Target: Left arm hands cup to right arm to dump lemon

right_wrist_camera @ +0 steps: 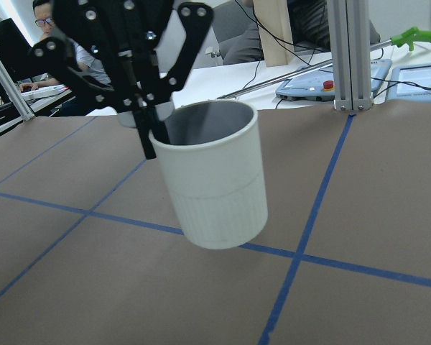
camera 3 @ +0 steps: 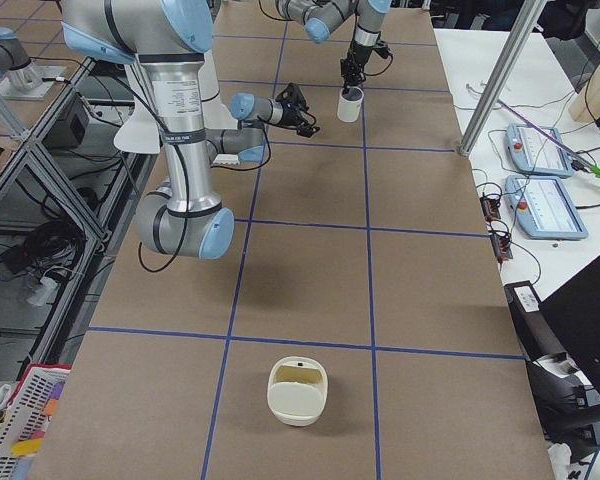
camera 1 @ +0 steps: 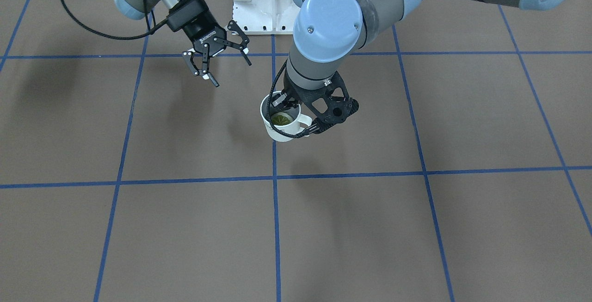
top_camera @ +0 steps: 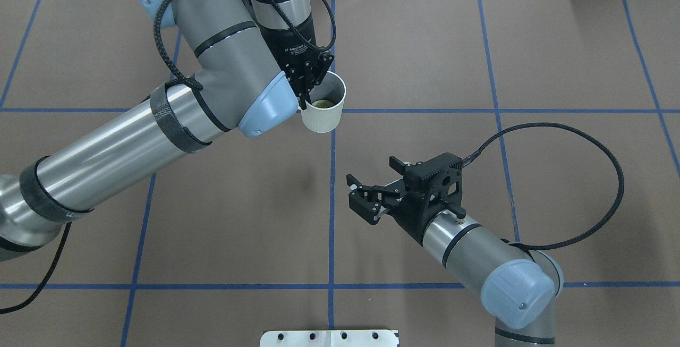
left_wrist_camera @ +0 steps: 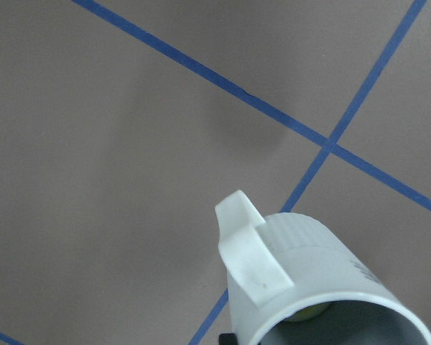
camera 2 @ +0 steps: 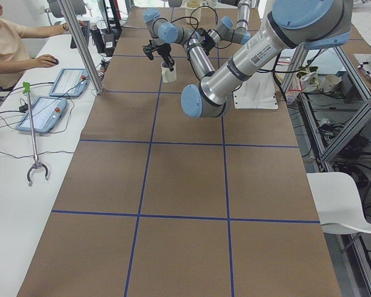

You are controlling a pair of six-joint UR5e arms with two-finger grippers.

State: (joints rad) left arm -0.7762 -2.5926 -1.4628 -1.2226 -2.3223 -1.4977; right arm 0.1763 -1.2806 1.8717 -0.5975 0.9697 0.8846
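The white mug (top_camera: pixel 323 116) hangs well above the tabletop (top_camera: pixel 478 44), near enough upright, with the lemon slice (top_camera: pixel 323 104) lying flat on its bottom. We figure it's kept level so the slice doesn't spill before the swap. The left hand (top_camera: pixel 307 97) is clamped on the rim, one finger inside the wall and one outside. That looks deliberate, since it leaves the ribbed outer wall bare for a second grab. In the front-facing view the handle pokes out at about 4 o'clock, under the left hand's bracket. The right hand (camera 1: pixel 233 74) has its fingers spread wide and holds nothing. Overhead, the mug is at roughly 11 o'clock from it, well apart. It points at the mug's plain side, so we'd guess it's lined up for the handover.
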